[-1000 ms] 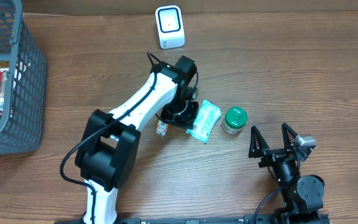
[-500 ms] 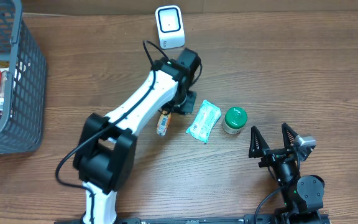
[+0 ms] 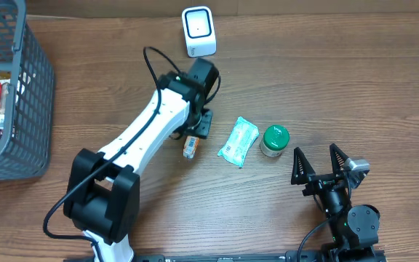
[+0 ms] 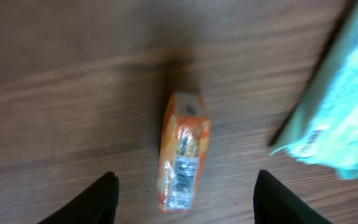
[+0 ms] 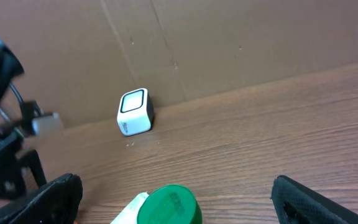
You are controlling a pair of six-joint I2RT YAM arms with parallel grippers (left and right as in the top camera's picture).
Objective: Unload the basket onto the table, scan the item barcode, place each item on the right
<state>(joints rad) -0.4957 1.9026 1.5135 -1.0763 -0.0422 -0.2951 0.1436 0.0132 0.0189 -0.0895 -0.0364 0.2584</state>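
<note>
Orange packet (image 4: 184, 152) lies flat on table (image 4: 55, 93) right under L gripper (image 4: 185, 186), betw its fingers (image 4: 101, 202), untouched; jaws partly open, holding nothing. Drop your fingers square across its narrow sides, keep barcode label (image 4: 182, 173) uncovered; scanner (image 3: 198, 30) sits beyond gripper.

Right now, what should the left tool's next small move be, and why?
Probably lower the left tool onto the orange packet and close: it lies free on the table, framed between the parted fingers in the wrist view.
</note>
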